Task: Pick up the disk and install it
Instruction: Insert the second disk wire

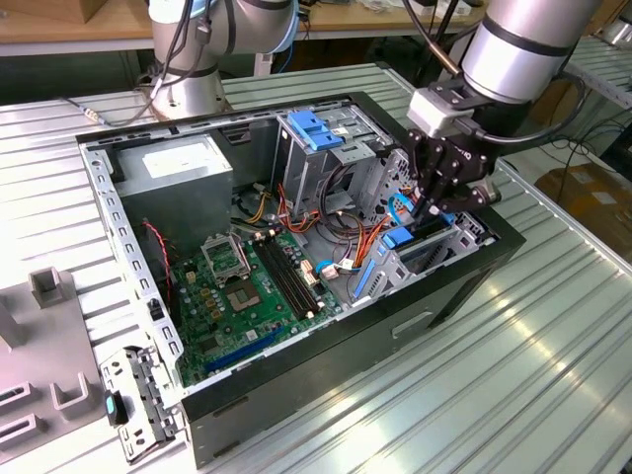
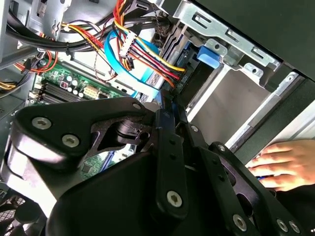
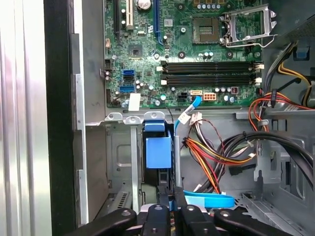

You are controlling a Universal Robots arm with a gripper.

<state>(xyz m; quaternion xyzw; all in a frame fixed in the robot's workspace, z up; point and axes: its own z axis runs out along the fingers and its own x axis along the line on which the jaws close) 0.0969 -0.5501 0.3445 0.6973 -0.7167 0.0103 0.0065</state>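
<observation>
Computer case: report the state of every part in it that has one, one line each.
Computer case: open, side panel off.
CPU socket: empty, retention frame flipped up.
Memory slots: empty.
Disk: apparently on edge in the front bay, blue rail showing.
Claw: down inside the case at that bay.

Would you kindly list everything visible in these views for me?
computer case: one, black, open on the ribbed metal table
motherboard: one, green, case floor
power-supply box: one, grey, case's far corner
cable bundle: one, red-yellow-black, beside the drive bay
disk: one, apparently the blue-railed part in the bay
person's hand: one, outside the case
arms: two, silver
claw: one, black, over the bay
</observation>
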